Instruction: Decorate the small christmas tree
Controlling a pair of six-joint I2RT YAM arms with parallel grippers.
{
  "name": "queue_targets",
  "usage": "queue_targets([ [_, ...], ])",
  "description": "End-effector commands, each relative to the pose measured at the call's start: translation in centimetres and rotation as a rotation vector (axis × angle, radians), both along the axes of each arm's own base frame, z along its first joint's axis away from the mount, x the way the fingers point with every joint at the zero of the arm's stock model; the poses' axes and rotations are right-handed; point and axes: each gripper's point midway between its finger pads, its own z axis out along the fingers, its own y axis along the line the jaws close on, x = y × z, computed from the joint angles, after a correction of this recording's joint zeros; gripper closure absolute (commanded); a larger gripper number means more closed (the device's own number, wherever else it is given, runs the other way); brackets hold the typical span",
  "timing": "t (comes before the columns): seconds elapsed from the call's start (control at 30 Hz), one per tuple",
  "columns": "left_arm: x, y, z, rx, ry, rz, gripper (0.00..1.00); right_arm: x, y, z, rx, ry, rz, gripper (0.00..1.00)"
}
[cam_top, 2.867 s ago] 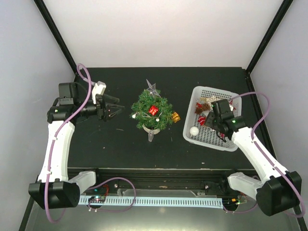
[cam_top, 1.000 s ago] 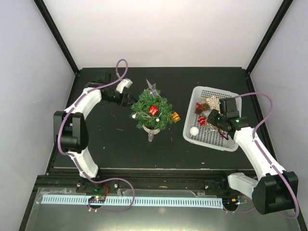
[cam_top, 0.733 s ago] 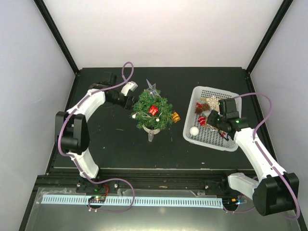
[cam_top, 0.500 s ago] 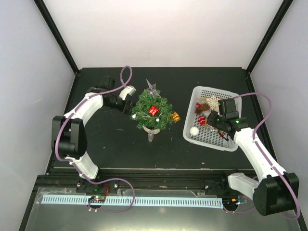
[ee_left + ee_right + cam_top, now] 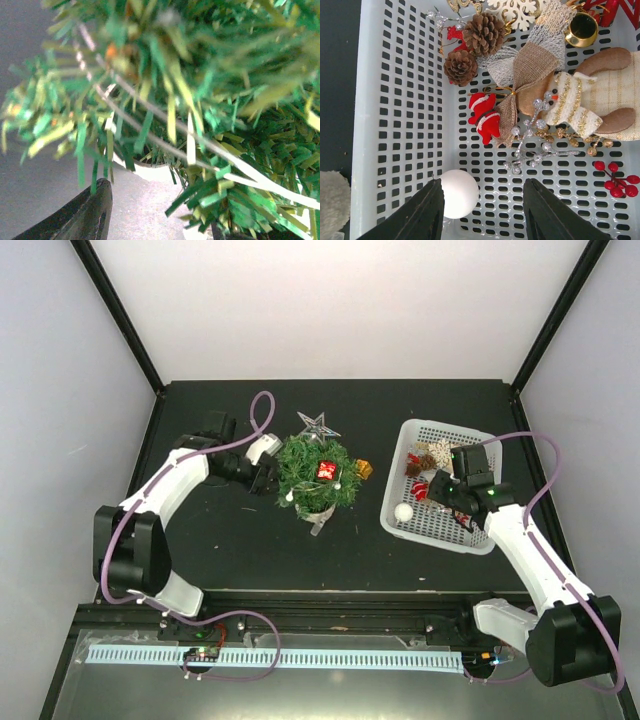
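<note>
The left arm (image 5: 165, 490) rises from the near left corner of the bench (image 5: 220, 540), runs toward the far edge, bends at the elbow and reaches rightward, low over the surface. Its left gripper (image 5: 159, 207) sits pressed into the left side of the small christmas tree (image 5: 316, 472). In the wrist view, green needles fill almost everything, and the two dark fingers (image 5: 90, 215) stand apart at a middling width with nothing clamped between them. The rim of the white pot (image 5: 150, 172) shows just ahead.

The tree stands near the middle of the bench, between the left gripper and the white basket (image 5: 440, 532). It carries a silver star (image 5: 317, 426) on top, a red gift box (image 5: 326, 470) and a gold one (image 5: 362, 468).

The basket lies by the right edge. The right arm (image 5: 530, 560) climbs from the near right corner and leans left over it, wrist pointing down. The right gripper (image 5: 484, 182) hovers inside the basket, jaws moderately parted and empty. A white ball (image 5: 459, 194) lies just beside one finger, with pine cones (image 5: 482, 32) and red mittens (image 5: 484, 117) farther in.
</note>
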Motion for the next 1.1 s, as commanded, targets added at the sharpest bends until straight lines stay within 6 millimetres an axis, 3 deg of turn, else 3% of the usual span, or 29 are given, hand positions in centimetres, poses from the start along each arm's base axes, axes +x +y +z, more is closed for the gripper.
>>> queue_targets([
  [0.0,-2.0,-0.9,0.7,-0.024,-0.004,-0.068,0.46,0.5,0.6,0.5,0.007,-0.016,0.019,0.54],
  [0.4,-5.8,-1.1,0.6,-0.027,0.039,-0.147,0.45,1.4,0.5,0.3,-0.017,-0.004,0.011,0.53],
  [0.7,-6.4,-0.6,0.5,0.003,0.032,-0.142,0.41,5.2,0.3,0.7,-0.064,0.012,-0.041,0.47],
  [0.9,-5.5,0.8,-0.5,0.056,0.012,-0.069,0.37,8.5,1.6,-1.8,-0.062,0.091,-0.025,0.47],
  [1.07,-5.4,2.5,-1.5,0.066,0.037,-0.026,0.35,10.0,1.5,-3.6,-0.092,0.136,-0.038,0.51],
])
